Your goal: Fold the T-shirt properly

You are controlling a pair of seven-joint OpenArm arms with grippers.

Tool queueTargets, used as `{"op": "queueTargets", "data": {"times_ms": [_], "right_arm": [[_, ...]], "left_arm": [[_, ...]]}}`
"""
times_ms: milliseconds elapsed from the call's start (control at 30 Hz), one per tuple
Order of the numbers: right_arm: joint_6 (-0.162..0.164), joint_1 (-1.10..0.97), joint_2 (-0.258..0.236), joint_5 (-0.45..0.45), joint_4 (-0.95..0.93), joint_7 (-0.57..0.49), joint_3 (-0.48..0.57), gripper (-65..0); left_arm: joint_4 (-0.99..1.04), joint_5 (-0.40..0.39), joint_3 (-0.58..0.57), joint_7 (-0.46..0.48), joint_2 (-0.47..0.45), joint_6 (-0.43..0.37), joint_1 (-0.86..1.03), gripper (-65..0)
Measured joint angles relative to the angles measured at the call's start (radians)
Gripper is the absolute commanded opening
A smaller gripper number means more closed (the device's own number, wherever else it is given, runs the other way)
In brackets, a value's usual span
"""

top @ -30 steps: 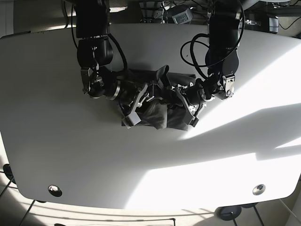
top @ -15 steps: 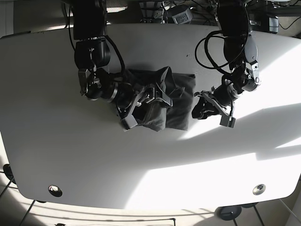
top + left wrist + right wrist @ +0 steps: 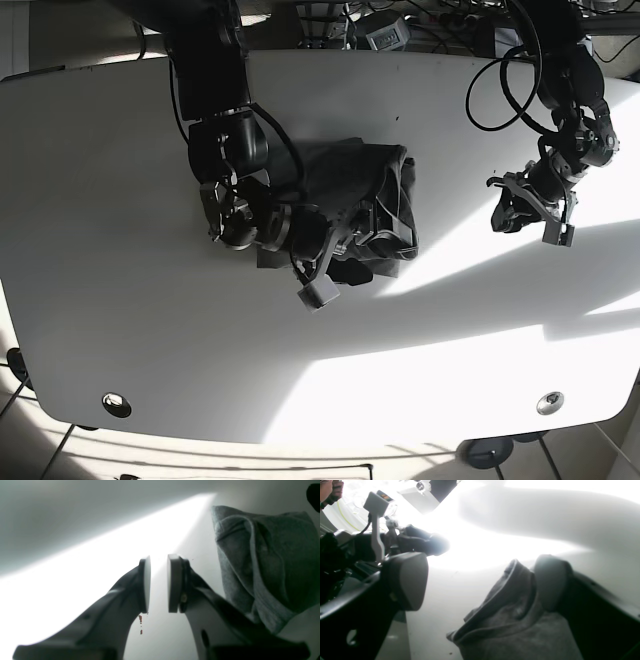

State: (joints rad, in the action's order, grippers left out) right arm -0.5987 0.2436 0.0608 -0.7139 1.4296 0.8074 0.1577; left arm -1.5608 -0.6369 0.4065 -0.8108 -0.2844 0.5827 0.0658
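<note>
Table front: white table [image 3: 300, 380] bare along the lower part of the base view, crossed by bright sun bands; two round metal fittings [image 3: 117, 405] near its lower left and lower right corners.
Right gripper: right gripper [image 3: 335, 262] left of centre in the base view, reaching in from the left over the cloth. Right wrist view shows its pads [image 3: 406, 580] wide apart, jaws open; the right-hand pad is held above the cloth, the left-hand pad stands over bare table. Nothing clamped between them.
T-shirt: dark grey T-shirt [image 3: 385, 205] bunched in a rumpled heap at the centre of the table, folds standing up, not flat. Right wrist view: hemmed edge of the T-shirt [image 3: 500, 605] rising in the lower centre of the frame.
Left gripper: left gripper [image 3: 520, 212] at right of the base view, well apart from the cloth, over bare table beside a sunlit band. Left wrist view: left gripper [image 3: 158, 583] with pads parallel, a narrow gap between them, holding nothing; T-shirt [image 3: 270, 562] lies at the right of that frame, apart from the pads.
Table rear: cables and dark equipment [image 3: 385, 30] beyond the far edge, top of the base view.
</note>
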Motion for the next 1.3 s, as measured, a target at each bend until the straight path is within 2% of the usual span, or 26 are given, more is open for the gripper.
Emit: {"op": "queueTargets", "data": {"times_ms": [33, 100, 267, 333, 400, 500, 700, 800, 833, 900, 1000, 1167, 1200, 1300], "right_arm": [[0.000, -0.021, -0.037, 0.000, 0.029, 0.002, -0.013, 0.0], [0.000, -0.031, -0.068, 0.006, 0.033, 0.008, -0.013, 0.0], [-0.003, 0.037, -0.062, 0.009, -0.119, 0.003, 0.017, 0.0], [0.003, 0.118, -0.064, 0.015, -0.224, -0.024, 0.101, 0.0], [0.000, 0.209, -0.037, 0.002, -0.340, -0.113, 0.206, 0.0], [-0.004, 0.279, -0.016, -0.001, -0.468, -0.200, 0.295, 0.0], [0.007, 0.332, -0.042, 0.007, -0.652, -0.348, 0.432, 0.0], [0.107, 0.324, -0.030, 0.002, -0.668, -0.432, 0.439, -15.4], [0.120, 0.324, -0.035, 0.013, -0.668, -0.441, 0.439, -20.6], [0.132, 0.321, -0.045, 0.093, -0.668, -0.448, 0.436, -30.3], [0.137, 0.287, -0.052, 0.161, -0.652, -0.460, 0.432, -41.4], [0.135, 0.222, -0.050, 0.161, -0.524, -0.458, 0.433, -41.4], [0.136, 0.215, -0.051, 0.161, -0.505, -0.456, 0.433, -39.6], [0.136, 0.197, -0.053, 0.161, -0.459, -0.456, 0.432, -27.3]], "left_arm": [[0.000, -0.001, -0.061, 0.001, 0.000, 0.001, -0.004, -55.4], [0.000, -0.005, -0.132, 0.001, 0.012, 0.002, -0.009, -55.4], [0.000, -0.007, -0.200, 0.001, 0.003, 0.002, -0.004, -55.4], [0.000, -0.007, -0.204, 0.000, 0.004, 0.002, 0.002, -55.4], [-0.002, -0.008, -0.202, 0.014, -0.004, 0.002, 0.028, -55.4], [-0.021, 0.006, -0.199, -0.005, -0.029, 0.001, 0.060, -55.4], [-0.078, -0.004, -0.192, 0.011, -0.031, 0.002, 0.093, -55.4], [-0.079, 0.000, -0.137, 0.012, -0.027, 0.001, 0.105, -55.4], [-0.079, -0.001, -0.130, 0.012, -0.027, 0.001, 0.106, -55.4], [-0.079, -0.001, -0.130, 0.012, -0.025, 0.002, 0.109, -55.4], [-0.079, -0.001, -0.130, 0.012, -0.024, 0.002, 0.108, -55.4], [-0.078, -0.002, -0.130, 0.012, -0.024, 0.002, 0.106, -55.4], [-0.078, -0.001, -0.130, 0.012, -0.024, 0.002, 0.105, -55.4], [-0.078, 0.000, -0.130, 0.011, -0.024, 0.002, 0.106, -55.4]]}}
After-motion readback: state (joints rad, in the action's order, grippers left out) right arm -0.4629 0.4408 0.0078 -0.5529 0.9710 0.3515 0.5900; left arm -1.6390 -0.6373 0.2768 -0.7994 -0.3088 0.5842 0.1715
